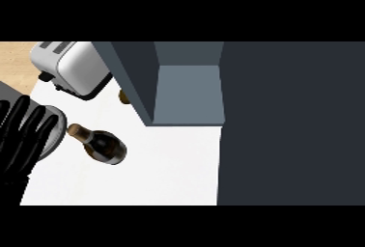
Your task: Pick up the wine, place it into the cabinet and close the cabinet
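**Worktop**: white and flat. It fills the lower middle of the head view and carries all the items below.

**Wine bottle**: dark glass body with a brown neck and a cork-coloured top. It sits on the worktop at the left of centre, with its neck towards the view's upper left. It is out in the open, clear of the cabinet and in front of the cabinet's left corner. Nothing holds it or touches it.

**Left hand**: black, at the view's left edge. Its fingers are straight, spread apart and pointing up the frame, and it grasps nothing. It is near the wine bottle, to the bottle's left, with a gap between them.

**Round grey plate**: lies partly under the left hand in this view, with its right rim just beside the bottle's neck. Whether the hand touches it cannot be told.

**Cabinet**: dark grey, at the upper middle. Its left wall faces the bottle. Its lighter grey inside is open to view, and nothing can be seen lying in it.

**Dark panel**: a broad slate-coloured surface that takes up the whole right side of the view, touching the cabinet's right side. It cannot be told whether it is a door or a top.

**Toaster**: silver with a black base and two slots on top. It stands at the upper left, near the cabinet's left wall.

**Small brown object**: mostly hidden behind the cabinet's left wall, between the toaster and the cabinet. What it is cannot be told.

**Wooden floor**: a pale strip at the upper left corner, beyond the worktop's edge.
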